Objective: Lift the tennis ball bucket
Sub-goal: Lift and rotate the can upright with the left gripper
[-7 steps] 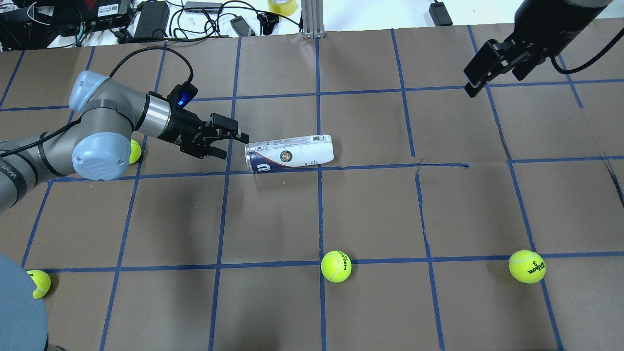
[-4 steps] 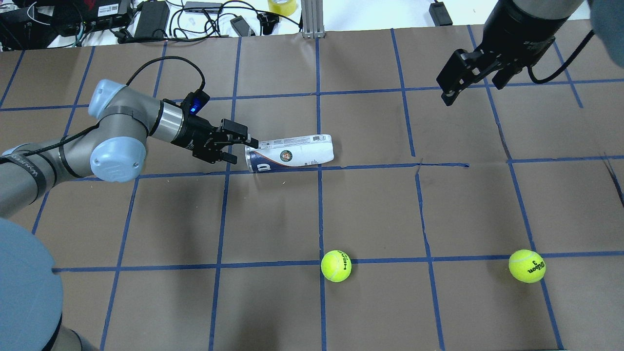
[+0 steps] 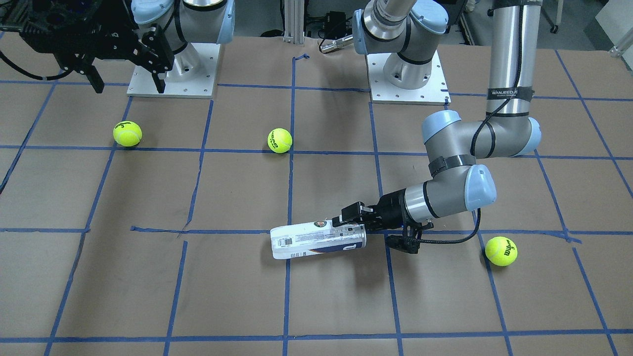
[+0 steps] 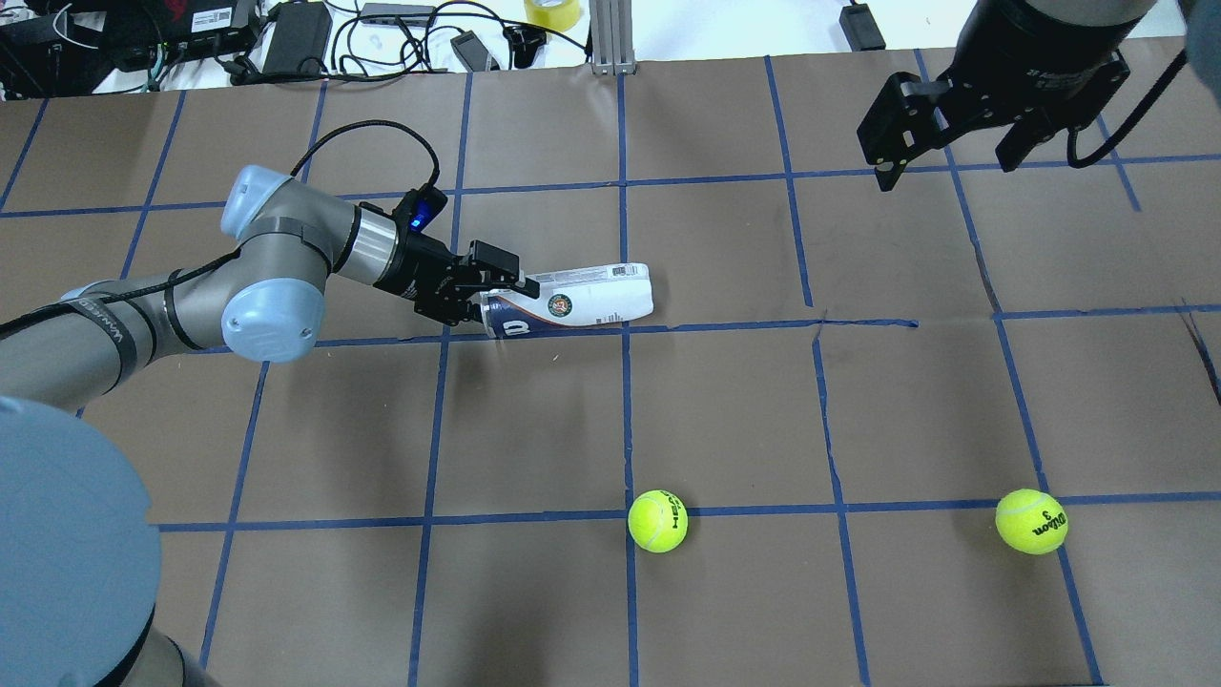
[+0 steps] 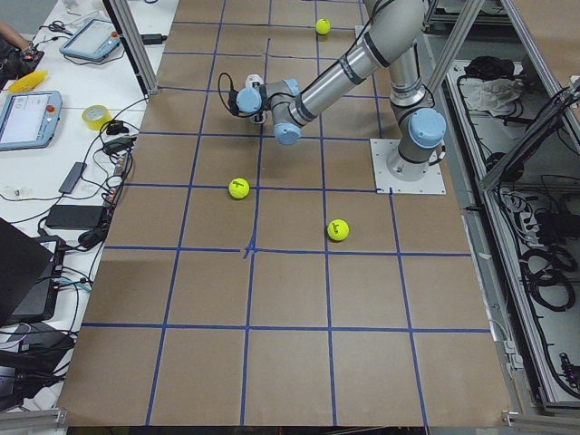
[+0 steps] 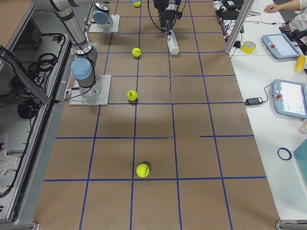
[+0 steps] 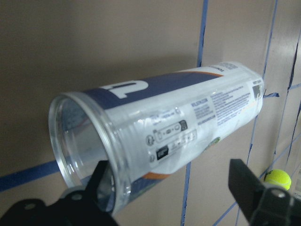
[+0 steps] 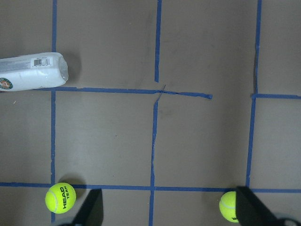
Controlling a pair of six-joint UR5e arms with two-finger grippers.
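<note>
The tennis ball bucket is a clear tube with a white and navy label. It lies on its side on the brown paper, open end toward my left arm, and also shows in the front view and the left wrist view. My left gripper is open at the tube's open end. In the left wrist view one finger is at the mouth and the other is beside the tube's outer wall. My right gripper is open and empty, high over the far right of the table.
Two tennis balls lie near the table's front edge. A third ball lies behind my left forearm. Cables and boxes crowd the far edge. Blue tape lines grid the paper.
My left gripper has moved right, from a short gap before the tube to its open end. My right gripper has shifted slightly. The tube has not moved.
</note>
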